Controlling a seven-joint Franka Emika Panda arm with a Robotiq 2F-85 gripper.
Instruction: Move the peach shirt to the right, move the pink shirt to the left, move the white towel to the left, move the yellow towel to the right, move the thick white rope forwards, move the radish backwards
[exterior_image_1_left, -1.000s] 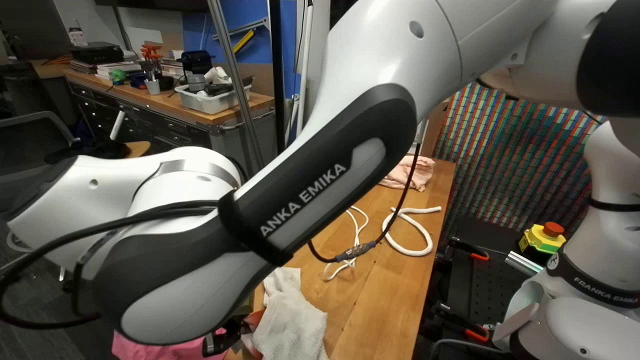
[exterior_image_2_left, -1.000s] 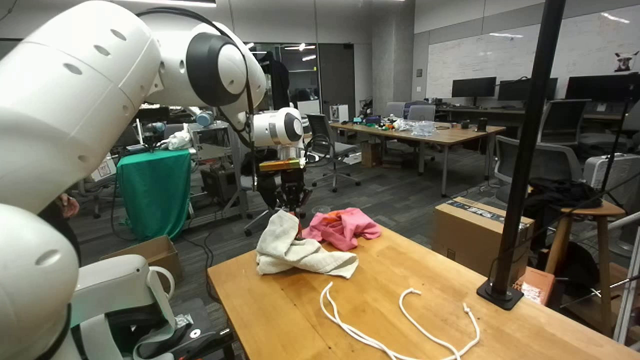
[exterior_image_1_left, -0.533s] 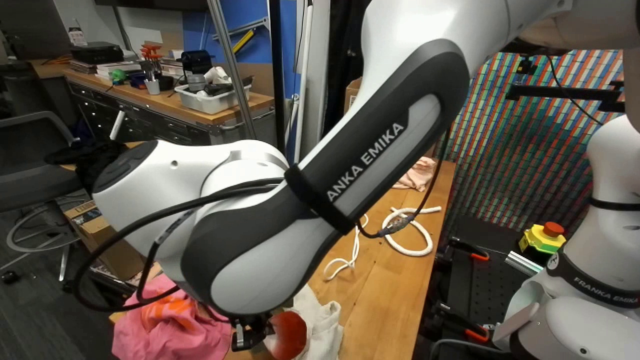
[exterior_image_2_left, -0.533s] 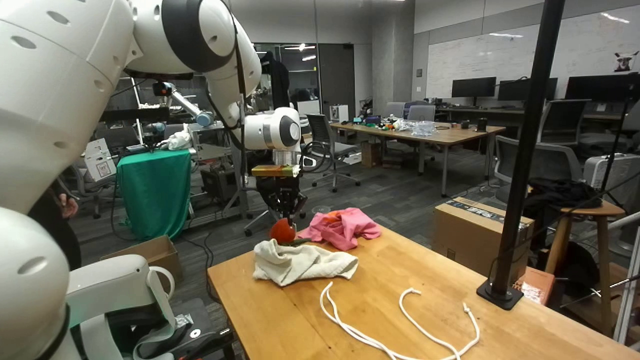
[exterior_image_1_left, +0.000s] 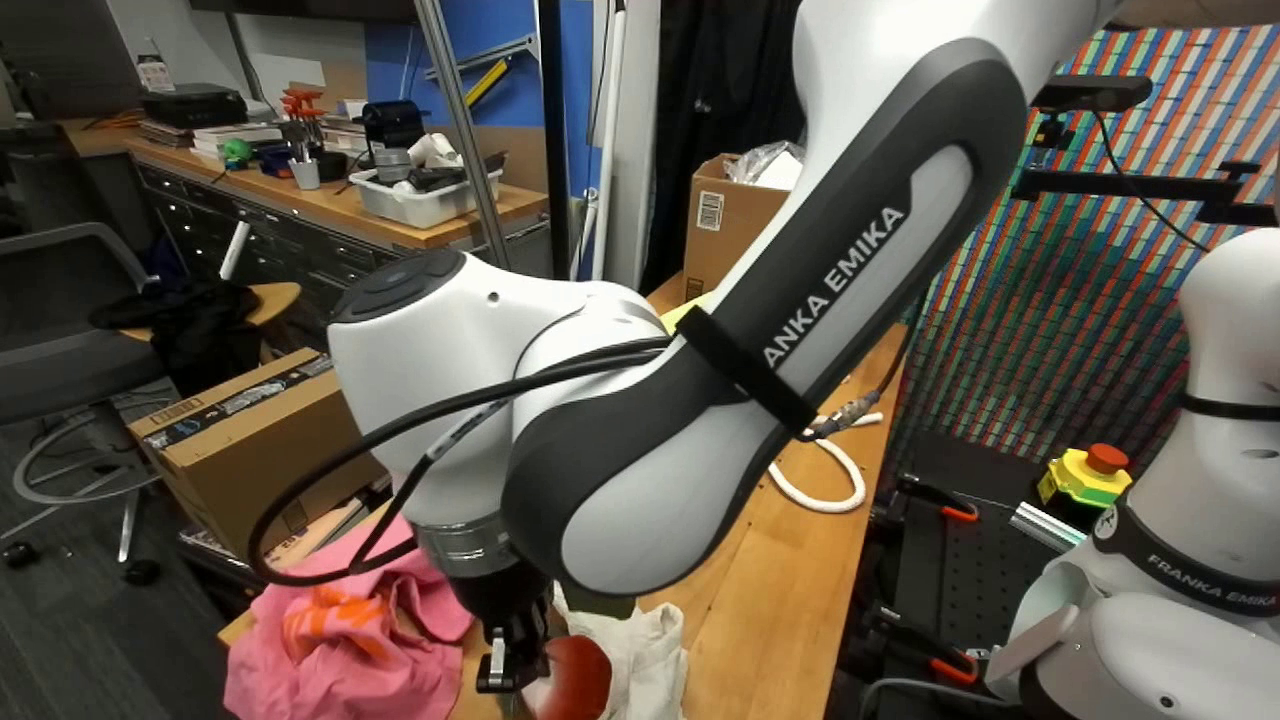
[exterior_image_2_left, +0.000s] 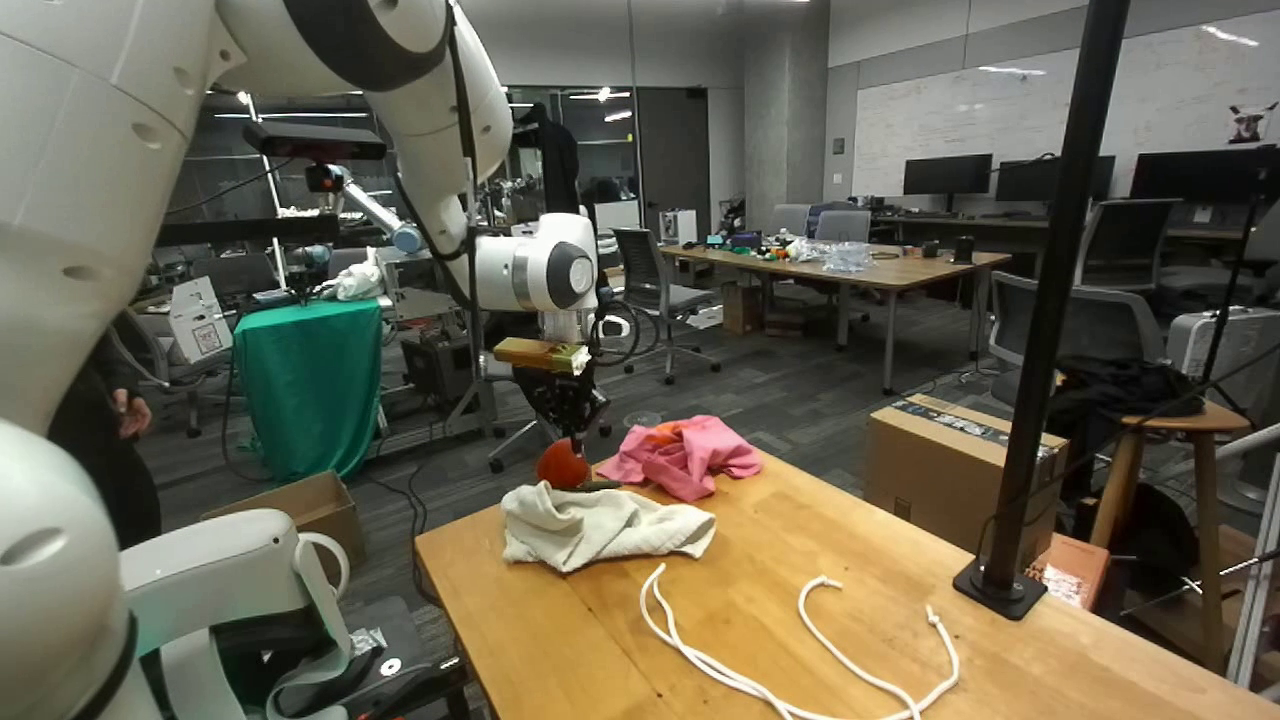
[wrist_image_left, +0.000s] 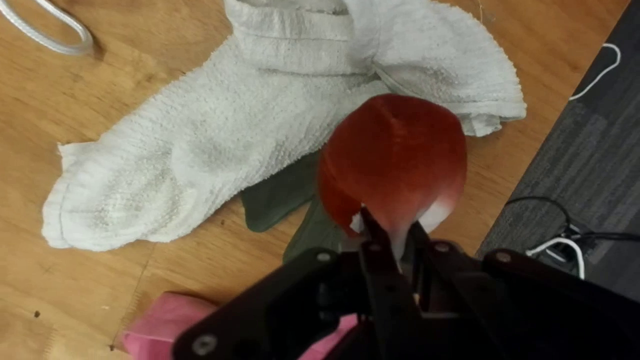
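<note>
My gripper (wrist_image_left: 390, 217) is shut on the pale root tip of the red radish (wrist_image_left: 392, 145), whose dark green leaves (wrist_image_left: 277, 195) reach down toward the table. Right beside it lies the crumpled white towel (wrist_image_left: 200, 140), also in both exterior views (exterior_image_2_left: 605, 530). Close to the gripper on the opposite side is the bright pink shirt (exterior_image_1_left: 340, 640). The thick white rope (exterior_image_1_left: 830, 485) curls farther along the table, partly behind the arm. A sliver of the yellow towel (exterior_image_1_left: 687, 312) shows above the forearm. The peach shirt is almost wholly hidden behind the arm.
A thinner white cord (exterior_image_2_left: 690, 650) winds over the wooden table (exterior_image_2_left: 580, 620). A black pole (exterior_image_2_left: 1040, 350) stands at the table's side, with a cardboard box (exterior_image_2_left: 960, 480) beyond. Another box (exterior_image_1_left: 725, 230) stands at the far end. The floor begins close past the radish.
The white towel has slid off and slumped, and the radish now shows clear of it. My gripper has shifted slightly with the radish, while the forearm and wrist have swung upright.
</note>
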